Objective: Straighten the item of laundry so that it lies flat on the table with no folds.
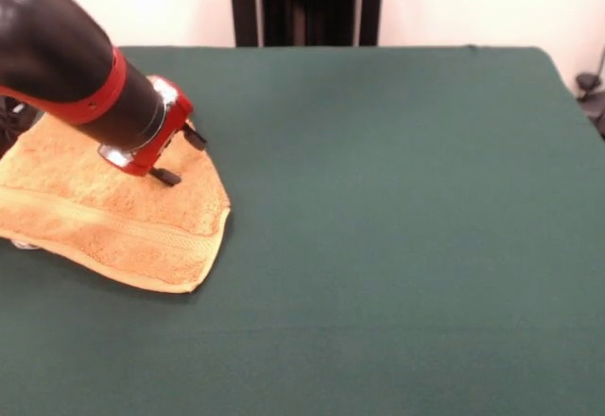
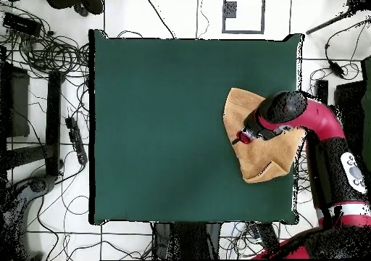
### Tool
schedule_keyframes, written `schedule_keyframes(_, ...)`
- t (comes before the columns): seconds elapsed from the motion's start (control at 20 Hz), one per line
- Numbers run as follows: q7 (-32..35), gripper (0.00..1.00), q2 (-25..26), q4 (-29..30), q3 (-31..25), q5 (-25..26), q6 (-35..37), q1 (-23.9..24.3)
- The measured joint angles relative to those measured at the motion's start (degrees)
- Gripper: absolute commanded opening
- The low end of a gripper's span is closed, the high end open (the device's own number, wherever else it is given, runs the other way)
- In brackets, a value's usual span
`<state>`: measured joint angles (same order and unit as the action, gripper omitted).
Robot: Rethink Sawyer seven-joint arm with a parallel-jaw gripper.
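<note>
Near the desk (image 1: 378, 246) edge at front-view left, the towel (image 1: 113, 217) lies rumpled with folded corners. Over it, the pincer (image 1: 180, 156) hangs with fingers spread apart, gripping nothing. Around the desk, cables (image 2: 43, 48) litter the floor (image 2: 181, 15).

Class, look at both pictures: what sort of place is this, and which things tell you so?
Probably a robotics lab: a red and black robot arm works over a green-covered table holding only a towel, with cables across the tiled floor.
</note>
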<state>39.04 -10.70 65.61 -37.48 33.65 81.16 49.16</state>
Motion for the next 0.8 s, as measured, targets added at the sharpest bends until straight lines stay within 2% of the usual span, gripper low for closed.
schedule_keyframes(0.15, -9.01, 1.0, 0.94, -1.88, -0.98, 1.36, 3.27, 0.14)
schedule_keyframes(0.6, -26.87, 1.0, 3.69, -6.76, -2.39, 2.11, 9.89, 0.77)
schedule_keyframes(0.65, -31.01, 1.0, 4.4, -7.68, -2.79, 2.06, 11.01, 1.23)
schedule_keyframes(0.8, -35.83, 1.0, 5.32, -8.9, -3.06, 1.51, 12.41, 1.74)
